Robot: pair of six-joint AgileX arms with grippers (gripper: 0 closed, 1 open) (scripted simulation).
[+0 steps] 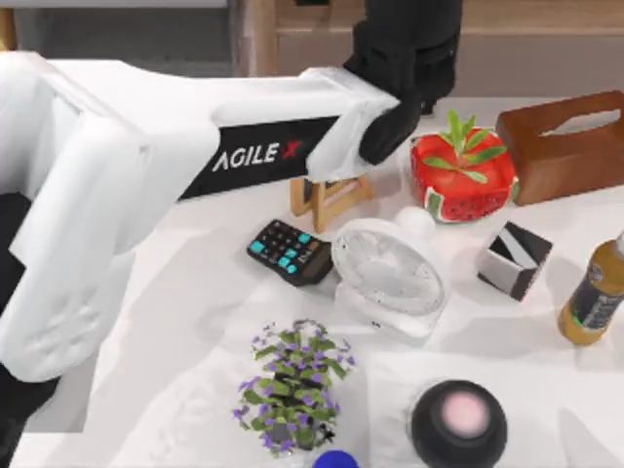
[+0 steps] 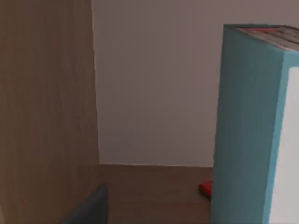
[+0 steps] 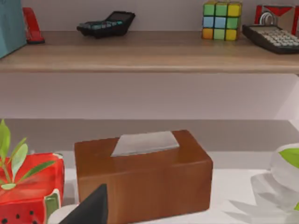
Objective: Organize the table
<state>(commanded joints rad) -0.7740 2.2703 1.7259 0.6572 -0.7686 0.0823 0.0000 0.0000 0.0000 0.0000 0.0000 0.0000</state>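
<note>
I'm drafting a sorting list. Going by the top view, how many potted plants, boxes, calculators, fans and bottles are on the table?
Potted plants: 2, the watermelon planter and the purple-flowered plant
Boxes: 2, the tissue box and the black-and-white box
calculator: 1
fan: 1
bottle: 1
Total: 7

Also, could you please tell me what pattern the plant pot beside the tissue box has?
A red watermelon pattern on the pot, clearest in the top view.

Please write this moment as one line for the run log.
left arm: reaching over table into shelf, beside blue book | right arm: parked facing tissue box | calculator, fan: on table
</note>
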